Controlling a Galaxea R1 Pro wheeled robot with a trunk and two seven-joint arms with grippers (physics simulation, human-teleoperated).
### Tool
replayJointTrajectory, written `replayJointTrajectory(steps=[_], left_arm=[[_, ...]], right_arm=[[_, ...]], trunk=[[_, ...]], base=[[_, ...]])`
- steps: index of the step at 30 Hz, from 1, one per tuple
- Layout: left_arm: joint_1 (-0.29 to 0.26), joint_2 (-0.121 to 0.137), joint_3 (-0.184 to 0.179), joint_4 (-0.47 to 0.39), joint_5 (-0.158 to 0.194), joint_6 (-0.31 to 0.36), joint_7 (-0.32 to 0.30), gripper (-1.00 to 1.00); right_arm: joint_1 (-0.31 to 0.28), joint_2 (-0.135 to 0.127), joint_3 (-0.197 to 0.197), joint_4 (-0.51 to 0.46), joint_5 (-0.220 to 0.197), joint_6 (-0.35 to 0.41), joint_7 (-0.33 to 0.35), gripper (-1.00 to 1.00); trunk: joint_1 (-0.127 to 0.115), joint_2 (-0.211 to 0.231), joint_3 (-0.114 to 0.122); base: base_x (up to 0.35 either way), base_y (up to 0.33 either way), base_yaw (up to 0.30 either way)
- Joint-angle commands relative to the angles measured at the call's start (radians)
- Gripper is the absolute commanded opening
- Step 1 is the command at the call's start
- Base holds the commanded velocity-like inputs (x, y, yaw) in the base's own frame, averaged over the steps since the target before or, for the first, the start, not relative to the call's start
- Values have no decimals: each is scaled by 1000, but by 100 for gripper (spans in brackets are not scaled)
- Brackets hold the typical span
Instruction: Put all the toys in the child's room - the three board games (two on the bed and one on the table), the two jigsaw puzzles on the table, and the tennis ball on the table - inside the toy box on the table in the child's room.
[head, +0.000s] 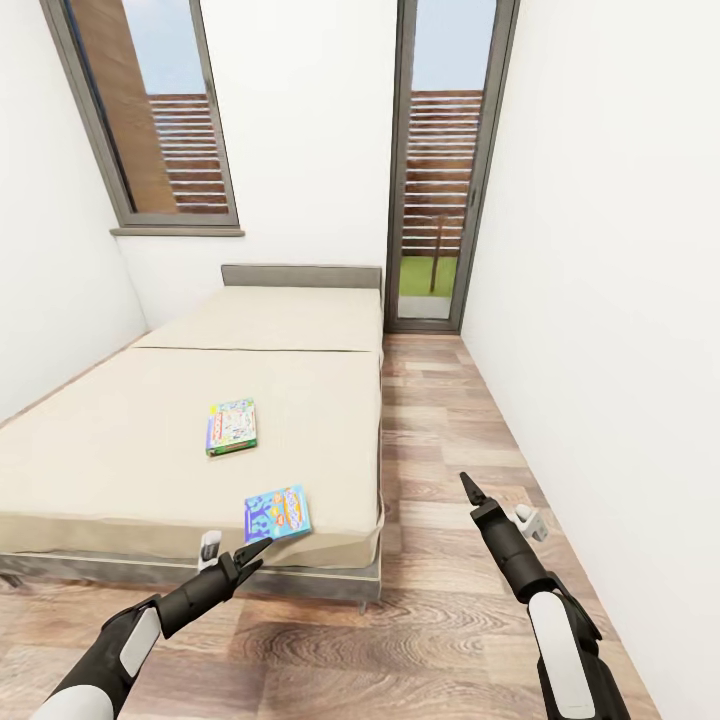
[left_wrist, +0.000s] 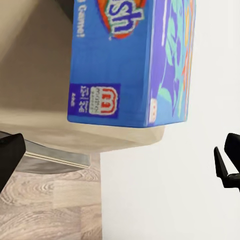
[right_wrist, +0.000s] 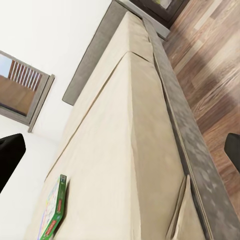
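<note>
Looking over the bed (head: 150, 450), cream mattress carrying two board games: the green-edged game box (head: 231, 426) lies well beyond the fingers, the blue game box (head: 277, 514) at the near edge just ahead of the left gripper (head: 243, 562), whose jaws stand apart and empty. The right gripper (head: 468, 487) hangs over the floor, jaws spread in its wrist view. That blue box looks thin, stiff, light and slick-faced, so I'd pinch it across its overhanging near edge.

Black arms, white forearm panels, pointed black tips.

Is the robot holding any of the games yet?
No, nothing is held. The left gripper is open just short of the blue board game on the bed; the right gripper holds nothing.
</note>
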Motion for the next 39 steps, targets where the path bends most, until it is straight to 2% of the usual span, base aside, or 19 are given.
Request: replayJointTrajectory(steps=[1, 39], left_arm=[[-1, 0, 2, 0, 3, 9, -2, 100], [1, 4, 7, 0, 5, 2, -15, 100]], right_arm=[[-1, 1, -4, -1, -9, 9, 4, 100], [-1, 1, -4, 10, -8, 9, 4, 100]], trunk=[[0, 0, -1], [0, 0, -1]], base=[[0, -2, 0], [0, 4, 0]])
